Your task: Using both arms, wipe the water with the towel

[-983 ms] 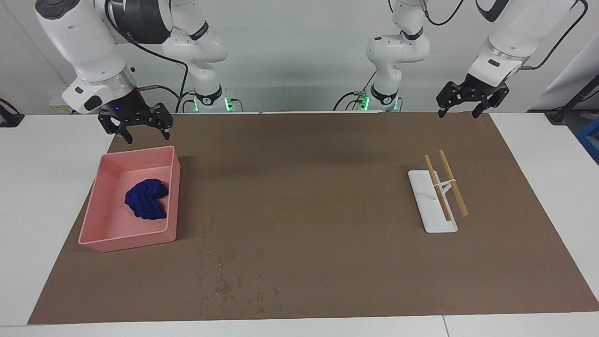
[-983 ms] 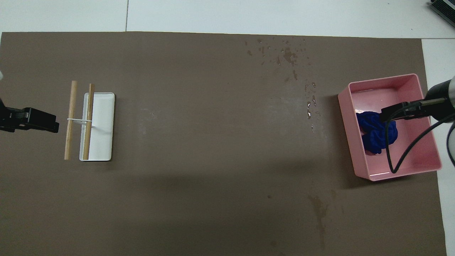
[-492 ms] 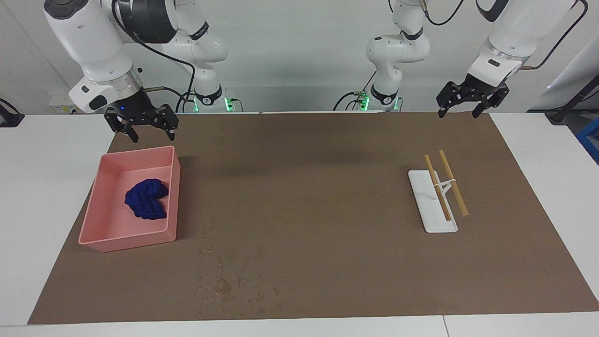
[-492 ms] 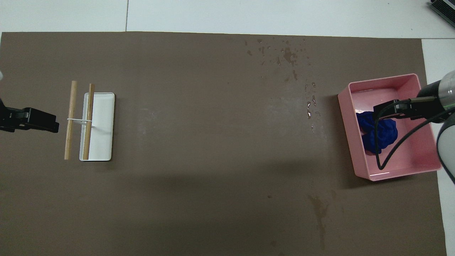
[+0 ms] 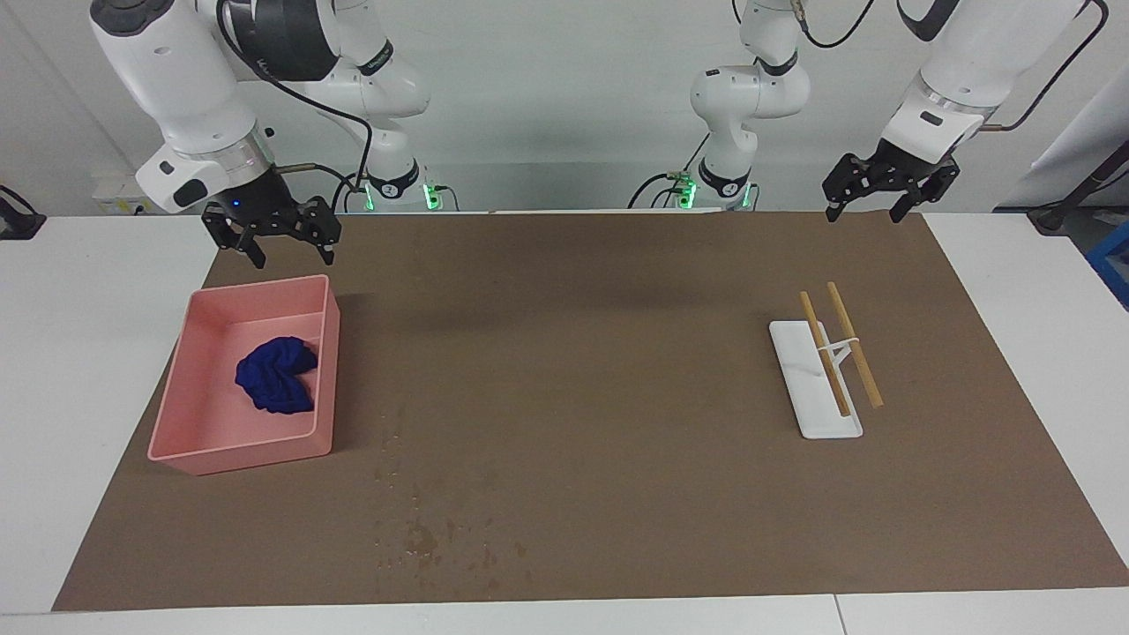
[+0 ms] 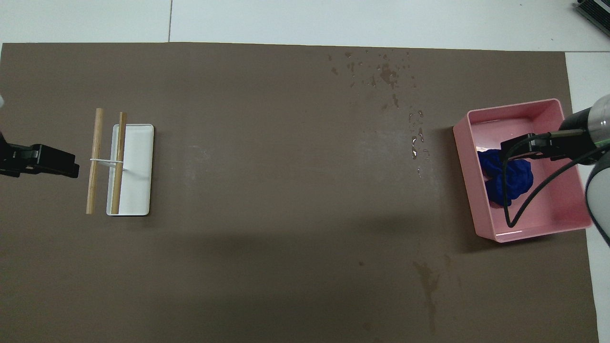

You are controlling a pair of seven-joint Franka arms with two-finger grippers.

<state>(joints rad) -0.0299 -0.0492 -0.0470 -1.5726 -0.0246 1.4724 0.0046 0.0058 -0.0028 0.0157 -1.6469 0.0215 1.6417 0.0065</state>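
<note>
Even, bright overhead light in both views, sharp throughout. Soft, diffuse shadows: a dark band on the brown mat beside the pink bin. Faint glints on water. No blur.

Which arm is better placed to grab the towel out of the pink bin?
The right. The right gripper, jaws open, hangs over the pink bin holding the blue towel. The left gripper waits at the table's other end, by the white rack.
</note>
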